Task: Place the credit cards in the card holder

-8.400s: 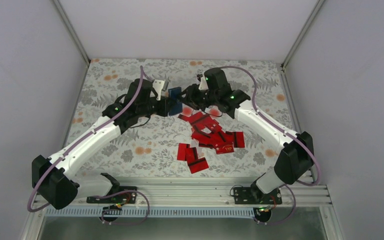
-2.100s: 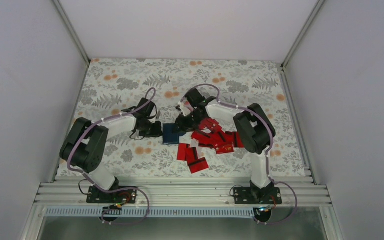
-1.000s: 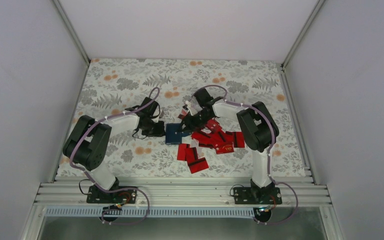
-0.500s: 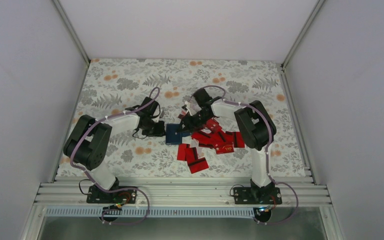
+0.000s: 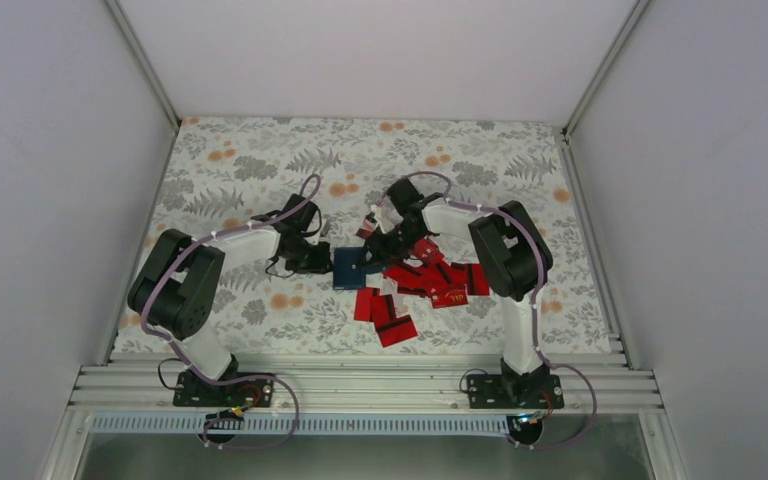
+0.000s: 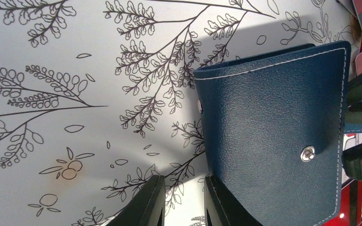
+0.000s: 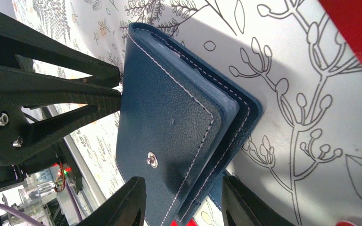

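The navy card holder (image 5: 347, 269) lies on the floral cloth, snap side up (image 6: 273, 141). My left gripper (image 5: 322, 262) sits low at its left edge, open (image 6: 184, 181), with only cloth between the fingers; one finger rests against the holder's side. My right gripper (image 5: 368, 256) is part open on the holder's other end (image 7: 183, 183), its splayed layers (image 7: 169, 122) filling the gap. The red credit cards (image 5: 425, 280) lie in a loose heap just right of the holder, and one corner (image 7: 358, 33) shows.
White walls (image 5: 60, 200) enclose the floral table on three sides. An aluminium rail (image 5: 360, 385) carrying both arm bases runs along the near edge. In the right wrist view the left gripper's fingers (image 7: 75, 70) point at the holder's far side.
Since the earliest frame both arms have folded back and brought the holder from mid-air down onto the cloth beside the cards. Over the last second almost nothing has moved.
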You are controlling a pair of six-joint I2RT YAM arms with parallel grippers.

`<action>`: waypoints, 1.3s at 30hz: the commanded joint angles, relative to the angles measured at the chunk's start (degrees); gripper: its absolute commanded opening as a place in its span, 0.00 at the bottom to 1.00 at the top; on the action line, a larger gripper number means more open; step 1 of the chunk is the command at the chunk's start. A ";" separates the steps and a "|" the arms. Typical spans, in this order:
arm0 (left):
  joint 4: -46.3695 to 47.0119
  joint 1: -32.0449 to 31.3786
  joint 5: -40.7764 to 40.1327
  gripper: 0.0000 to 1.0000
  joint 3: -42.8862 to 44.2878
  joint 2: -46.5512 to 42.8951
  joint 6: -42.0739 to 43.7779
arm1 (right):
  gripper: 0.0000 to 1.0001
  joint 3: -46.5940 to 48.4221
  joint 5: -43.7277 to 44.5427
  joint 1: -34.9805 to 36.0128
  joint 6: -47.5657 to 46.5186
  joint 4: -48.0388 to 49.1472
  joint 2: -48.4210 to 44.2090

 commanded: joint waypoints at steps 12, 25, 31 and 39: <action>0.49 -0.37 2.87 0.22 1.68 1.17 1.08 | 0.41 3.21 -7.22 1.17 -1.49 -0.33 -1.49; -2.63 0.84 3.43 0.22 4.29 -0.89 2.25 | 0.41 7.70 -8.60 4.45 -0.19 -1.20 -1.67; -6.38 6.00 2.81 0.23 1.72 -7.65 2.03 | 0.41 10.67 -9.29 5.36 1.35 -0.77 -0.48; -9.28 9.23 3.78 0.23 -0.21 -15.44 1.73 | 0.41 15.20 -9.42 6.89 2.66 -1.11 3.17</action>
